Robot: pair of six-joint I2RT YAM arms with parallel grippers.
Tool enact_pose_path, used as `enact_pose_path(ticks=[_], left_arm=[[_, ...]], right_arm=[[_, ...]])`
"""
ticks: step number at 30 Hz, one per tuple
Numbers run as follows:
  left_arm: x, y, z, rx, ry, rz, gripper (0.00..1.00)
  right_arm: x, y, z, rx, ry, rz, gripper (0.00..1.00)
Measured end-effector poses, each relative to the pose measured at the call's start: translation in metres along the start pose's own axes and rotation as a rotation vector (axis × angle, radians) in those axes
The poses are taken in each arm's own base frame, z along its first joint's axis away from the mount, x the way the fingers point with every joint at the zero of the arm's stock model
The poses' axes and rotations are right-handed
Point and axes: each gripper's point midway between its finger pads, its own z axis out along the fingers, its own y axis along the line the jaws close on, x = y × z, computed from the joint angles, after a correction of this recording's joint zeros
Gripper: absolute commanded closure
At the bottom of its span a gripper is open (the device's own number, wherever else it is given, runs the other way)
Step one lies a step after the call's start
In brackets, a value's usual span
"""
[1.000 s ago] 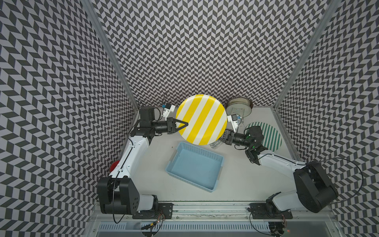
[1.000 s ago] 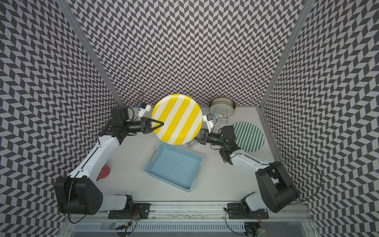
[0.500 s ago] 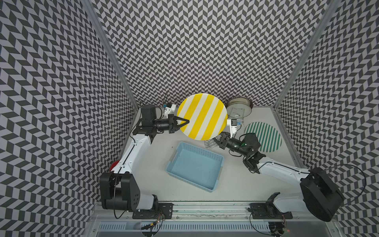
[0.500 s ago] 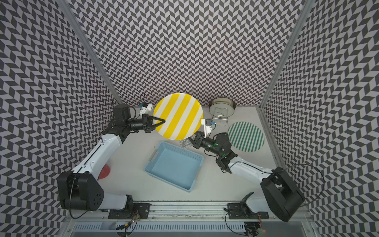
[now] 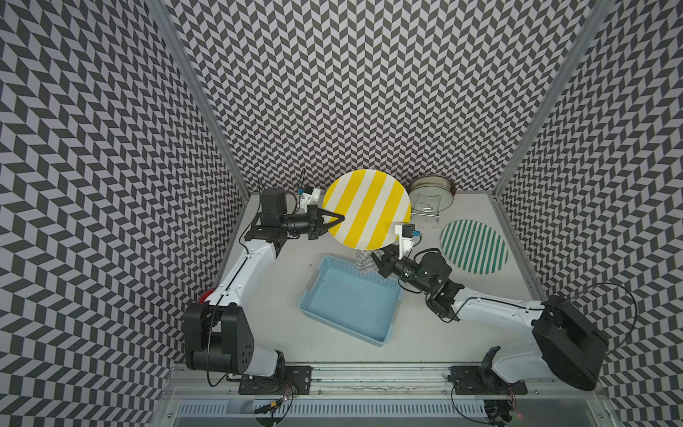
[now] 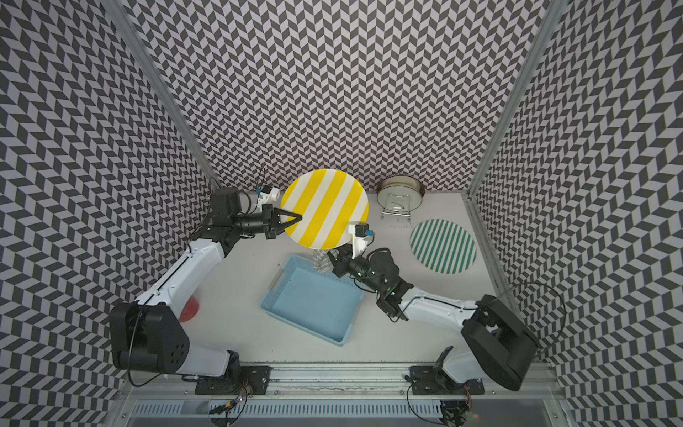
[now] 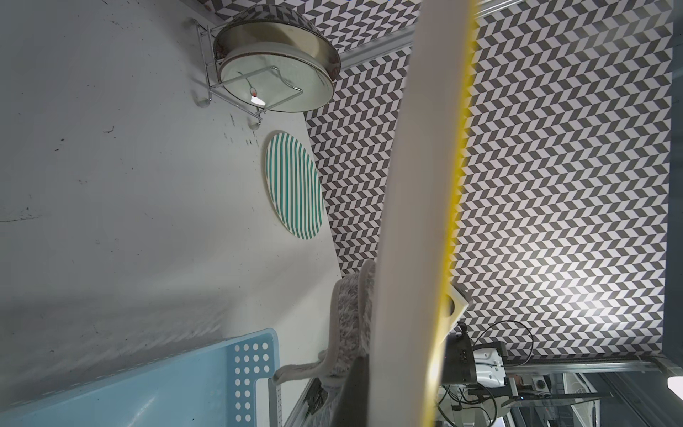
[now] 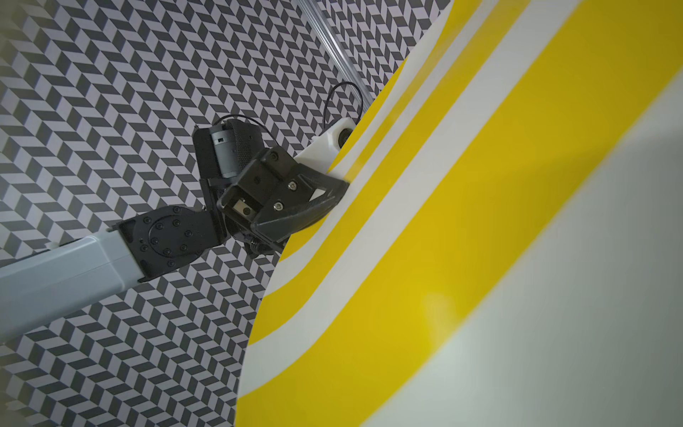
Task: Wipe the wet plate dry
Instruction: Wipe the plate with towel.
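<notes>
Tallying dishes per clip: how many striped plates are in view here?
2. The yellow-striped plate is held in the air by the left gripper; the green-striped plate lies flat on the table at the robot's right. The back-rack dishes look plain.

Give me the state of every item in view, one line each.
yellow-striped plate: held off the table, tilted, gripped at its rim.
left gripper: shut on the yellow-striped plate.
right gripper: shut on the grey cloth, below the plate's lower edge.
grey cloth: bunched, hanging by the basket's far rim.
blue basket: upright on the table, empty.
green-striped plate: flat on the table.
metal pan: leaning in a wire rack.
</notes>
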Motion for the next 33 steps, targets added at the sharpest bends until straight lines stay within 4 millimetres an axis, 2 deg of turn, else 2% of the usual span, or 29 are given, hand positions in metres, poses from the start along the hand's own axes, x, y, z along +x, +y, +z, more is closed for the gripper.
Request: enact_pose_path(ticks=[9, 15, 22, 33], left_arm=[[0.000, -0.003, 0.005, 0.003, -0.002, 0.014, 1.00], [-0.007, -0.002, 0.007, -0.014, -0.039, 0.031, 1.00], [-0.011, -0.002, 0.009, -0.021, -0.059, 0.045, 1.00], [-0.010, -0.002, 0.010, -0.023, -0.058, 0.061, 1.00]], right_arm=[[0.013, 0.020, 0.027, -0.022, 0.016, -0.087, 1.00], [0.016, 0.020, 0.051, -0.014, 0.014, -0.116, 1.00], [0.025, 0.036, 0.082, -0.040, 0.030, -0.135, 1.00], [0.026, 0.040, 0.082, -0.043, 0.047, -0.131, 1.00]])
